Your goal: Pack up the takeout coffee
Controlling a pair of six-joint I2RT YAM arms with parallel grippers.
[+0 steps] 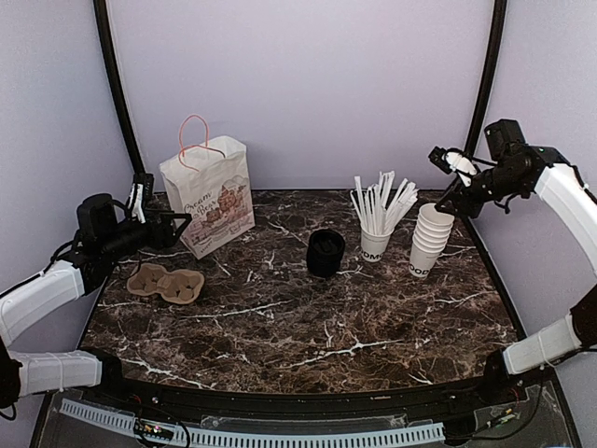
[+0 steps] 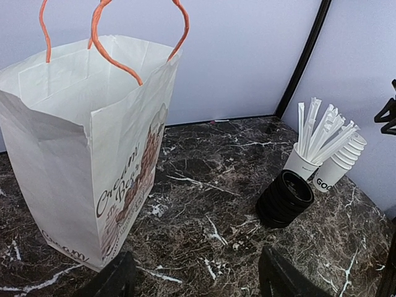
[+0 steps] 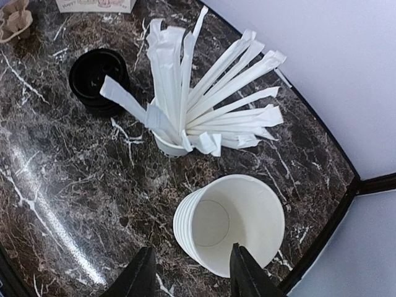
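My left claw is spread wide, its two dark fingers low in the left wrist view. It faces the white paper bag with orange cord handles and brown print, which stands upright at the far left of the dark marble-patterned table. Only that view shows the bag's mouth gaping open.

My right claw is also parted, with nothing between the fingers. It hangs over the stack of lidless white paper cups at the far right. That wrist view alone looks down into the top cup, which is bare inside. Just left of the stack is the white cup of wrapped white sticks, then the stack of black plastic lids.

Only the top view shows the whole brown moulded cardboard cup carrier, near the bag.

No view shows the takeout coffee, so I cannot tell where it is.
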